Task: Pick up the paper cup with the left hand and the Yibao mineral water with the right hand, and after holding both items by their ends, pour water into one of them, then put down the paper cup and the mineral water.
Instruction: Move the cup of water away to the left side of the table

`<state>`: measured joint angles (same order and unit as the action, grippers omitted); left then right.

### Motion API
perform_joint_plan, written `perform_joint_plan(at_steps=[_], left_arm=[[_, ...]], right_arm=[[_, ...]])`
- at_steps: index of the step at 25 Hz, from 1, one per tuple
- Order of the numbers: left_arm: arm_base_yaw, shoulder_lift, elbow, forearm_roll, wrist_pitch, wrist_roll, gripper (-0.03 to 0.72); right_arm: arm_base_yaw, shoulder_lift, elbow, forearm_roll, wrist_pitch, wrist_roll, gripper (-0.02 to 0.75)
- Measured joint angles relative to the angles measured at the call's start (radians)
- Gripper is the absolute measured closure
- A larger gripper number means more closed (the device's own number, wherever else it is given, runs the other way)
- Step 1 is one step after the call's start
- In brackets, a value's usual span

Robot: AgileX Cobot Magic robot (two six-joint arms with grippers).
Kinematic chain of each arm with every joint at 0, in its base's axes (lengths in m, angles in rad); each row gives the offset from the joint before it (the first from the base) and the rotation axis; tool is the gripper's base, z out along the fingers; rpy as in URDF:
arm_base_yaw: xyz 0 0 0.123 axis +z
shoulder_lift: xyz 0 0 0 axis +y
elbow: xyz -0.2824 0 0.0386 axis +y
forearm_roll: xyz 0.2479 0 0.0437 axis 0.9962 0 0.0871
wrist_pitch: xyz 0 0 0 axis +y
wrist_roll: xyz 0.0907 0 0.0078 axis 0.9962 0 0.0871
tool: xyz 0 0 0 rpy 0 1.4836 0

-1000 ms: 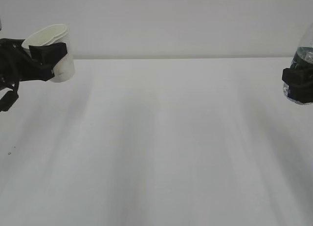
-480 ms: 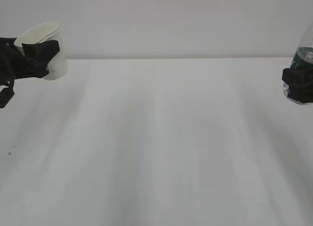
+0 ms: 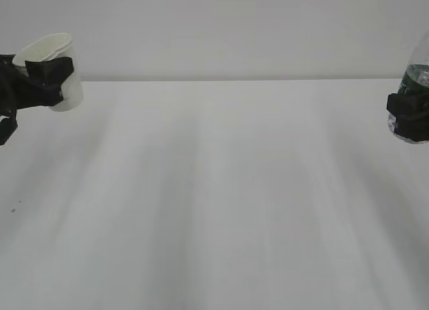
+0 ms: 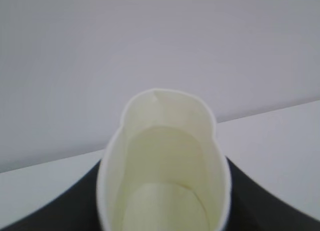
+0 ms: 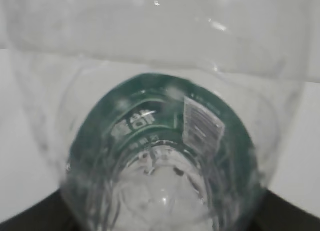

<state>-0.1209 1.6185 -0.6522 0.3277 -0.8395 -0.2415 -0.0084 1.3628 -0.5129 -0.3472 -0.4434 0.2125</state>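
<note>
The white paper cup [image 3: 50,47] hangs above the table at the far left, tilted with its mouth leaning left. My left gripper [image 3: 59,75] is shut on its side. The left wrist view looks into the cup [image 4: 165,176], whose cream inside is squeezed oval between two black fingers [image 4: 65,211]. At the far right edge the Yibao mineral water [image 3: 417,75], clear with a green label, leans to the right above the table. My right gripper [image 3: 407,119] is shut on its lower part. In the right wrist view the bottle [image 5: 160,136] fills the picture, and its mouth is out of view.
The white table [image 3: 221,189] stretches between the two arms, with its back edge meeting a plain pale wall [image 3: 221,28]. A tiny dark speck [image 3: 12,210] lies near the left front.
My left gripper has carried the paper cup to the left. The right gripper and the bottle have stayed where they were.
</note>
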Motion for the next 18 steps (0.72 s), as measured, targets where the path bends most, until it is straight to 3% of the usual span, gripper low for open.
perform_joint_plan(at_steps=[18], left_arm=[[0.001,0.059,0.000,-0.059,0.007,0.035,0.323]], right_arm=[[0.000,0.000,0.000,0.000,0.000,0.000,0.336]])
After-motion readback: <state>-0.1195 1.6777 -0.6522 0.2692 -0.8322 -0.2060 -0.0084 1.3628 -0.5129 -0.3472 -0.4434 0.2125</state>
